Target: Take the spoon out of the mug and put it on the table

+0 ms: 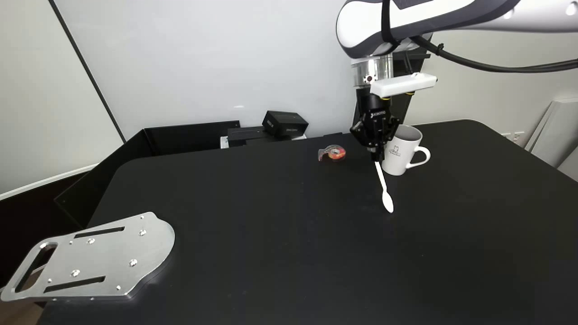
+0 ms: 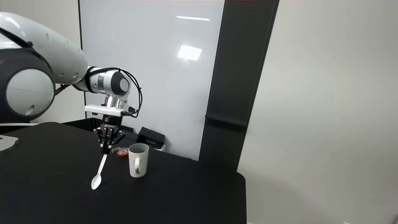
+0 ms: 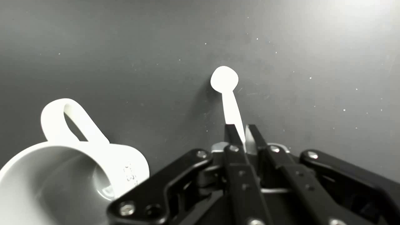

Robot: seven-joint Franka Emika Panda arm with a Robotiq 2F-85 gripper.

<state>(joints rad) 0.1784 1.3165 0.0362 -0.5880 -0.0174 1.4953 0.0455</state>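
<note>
Spoon [image 3: 230, 104] — between fingers [image 3: 232, 134] — outside mug [image 1: 398, 158]

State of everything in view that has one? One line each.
tool: shut on the spoon, pointing down
spoon: out of the mug, tilted, bowl end down; can't tell if it touches the table
mug: upright on the table
tape dispenser: lying flat
metal plate: lying flat, handle end past the table edge
black box: looks closed

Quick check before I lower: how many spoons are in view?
1: the spoon is held in the gripper, bowl end down, outside the mug. No second one shows in the mug, but part of its inside is out of sight.
</note>
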